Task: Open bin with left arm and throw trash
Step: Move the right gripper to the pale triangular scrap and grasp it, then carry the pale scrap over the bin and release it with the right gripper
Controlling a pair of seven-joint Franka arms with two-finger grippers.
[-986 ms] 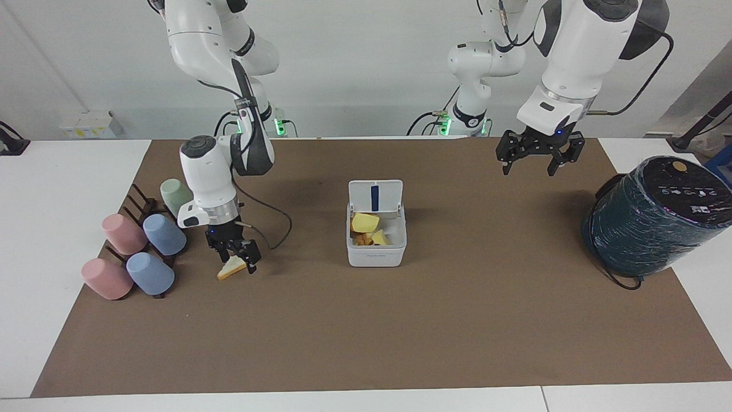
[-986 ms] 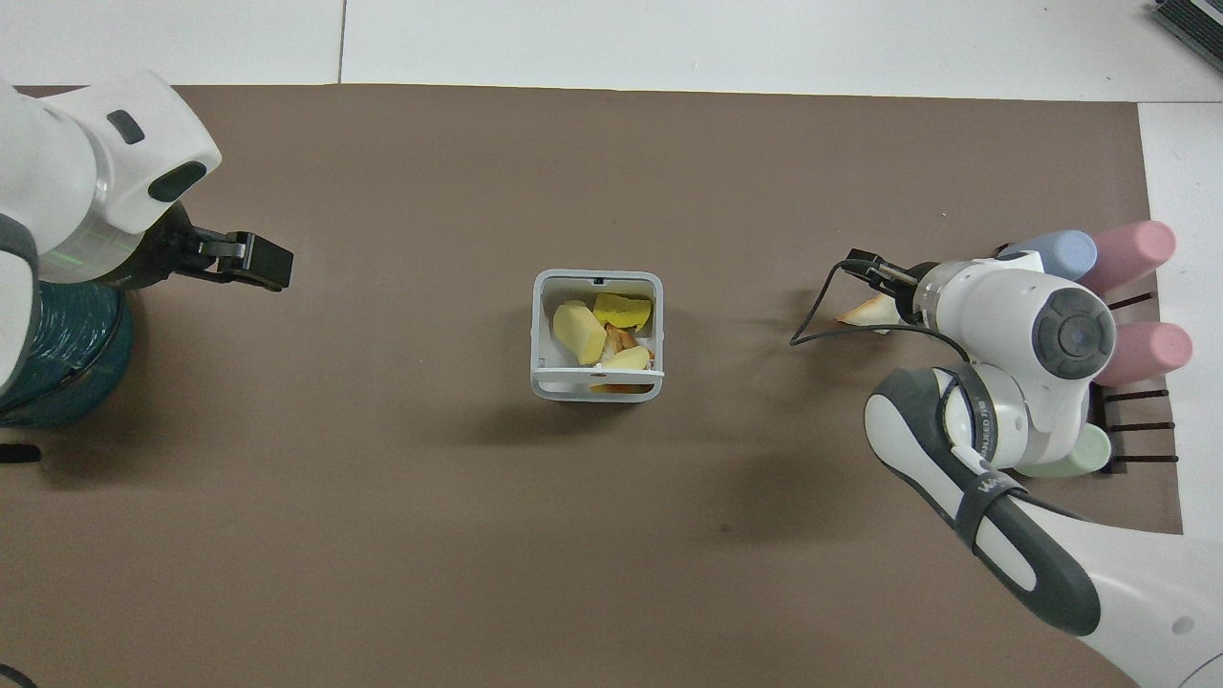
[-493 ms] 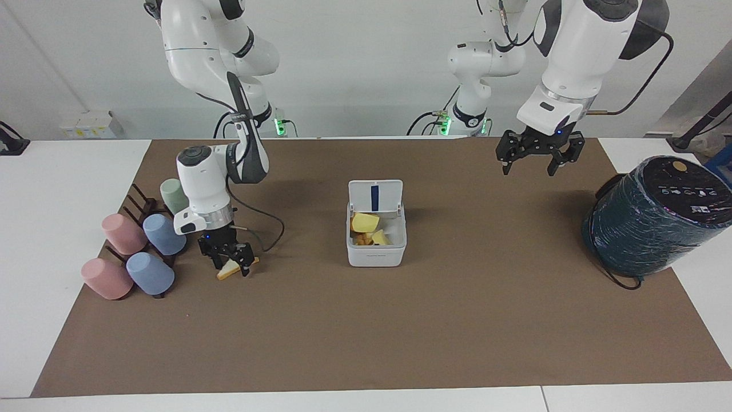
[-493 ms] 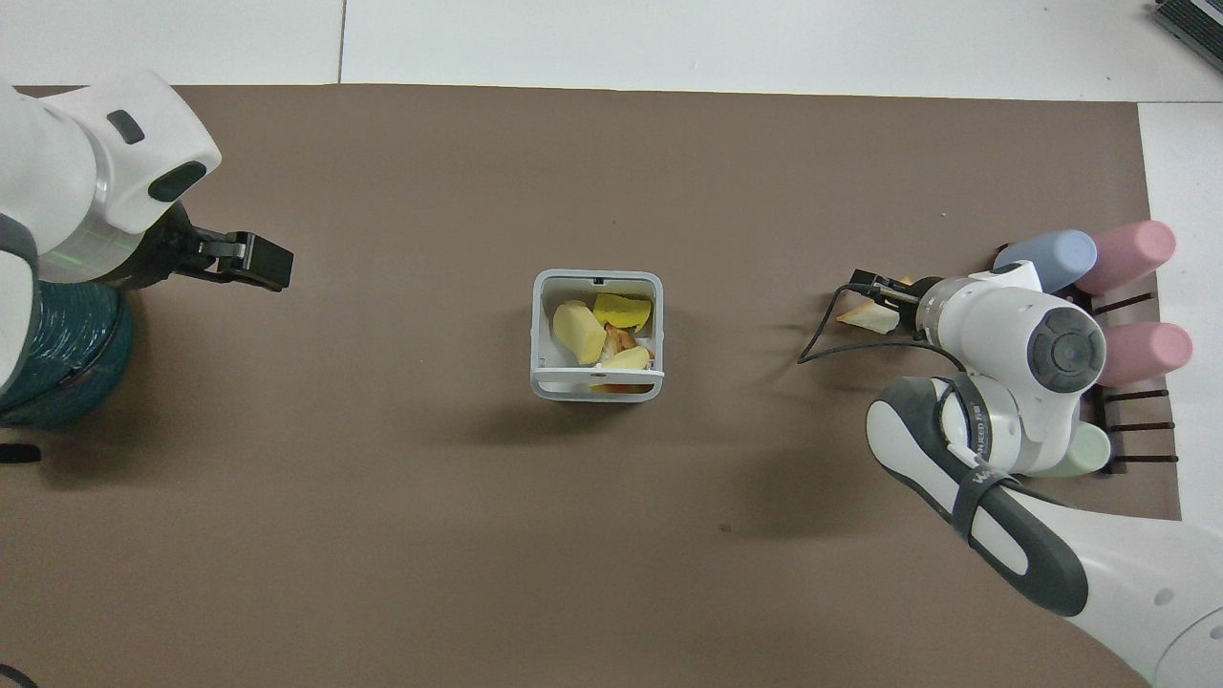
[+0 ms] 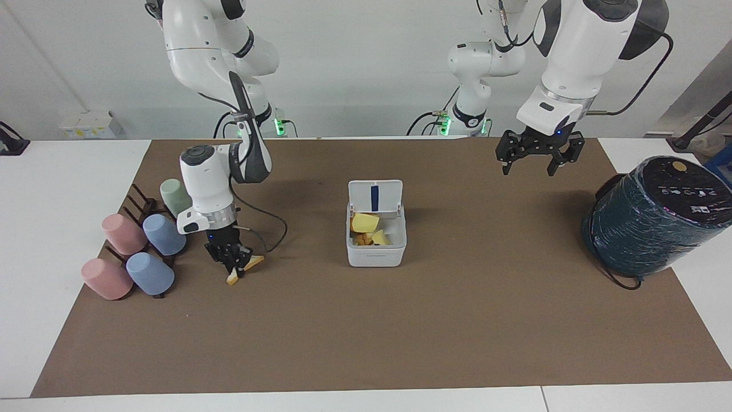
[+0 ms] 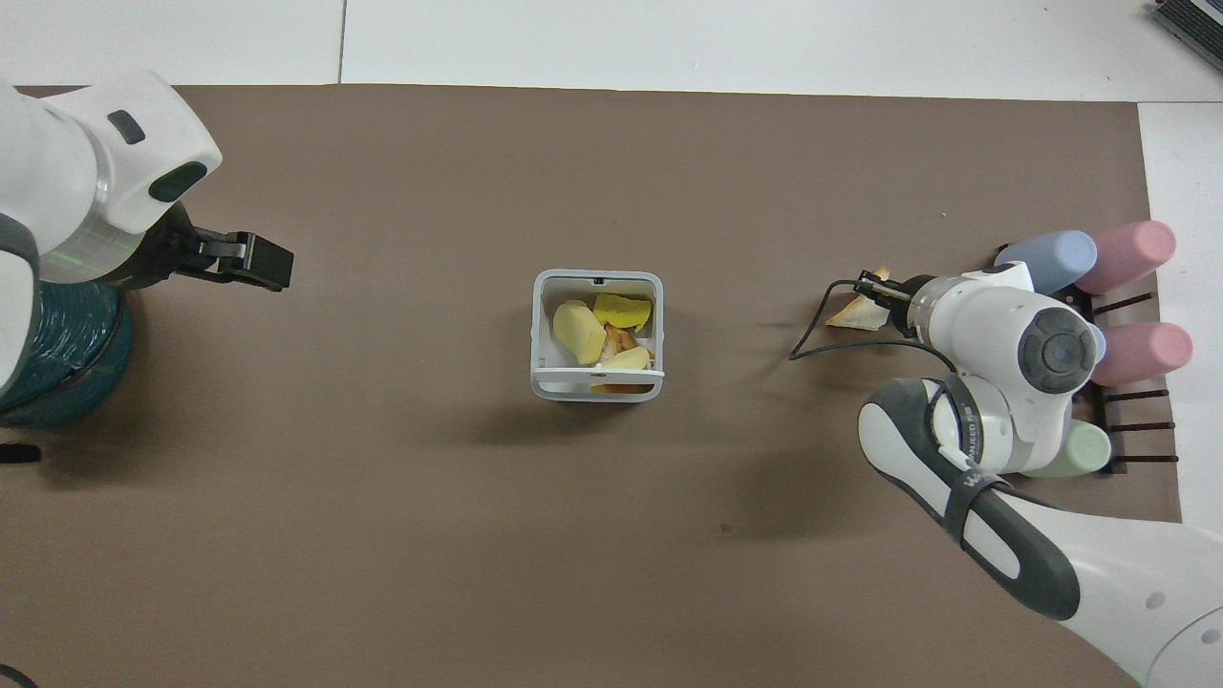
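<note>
Bin [image 5: 376, 243] mid-counter, lid up for drops; right gripper [image 5: 235, 269] low beside the cups, jaws closing on the bread slice [image 5: 240, 268] — left gripper [image 5: 538, 157] waits aloft, jaws spread.

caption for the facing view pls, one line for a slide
Right gripper closing on the bread slice beside the cup rack, open bin already holding trash, left gripper waiting open.

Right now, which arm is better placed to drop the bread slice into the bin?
Right: its gripper is closing on the bread slice, and the bin is open. The left gripper hangs apart.
</note>
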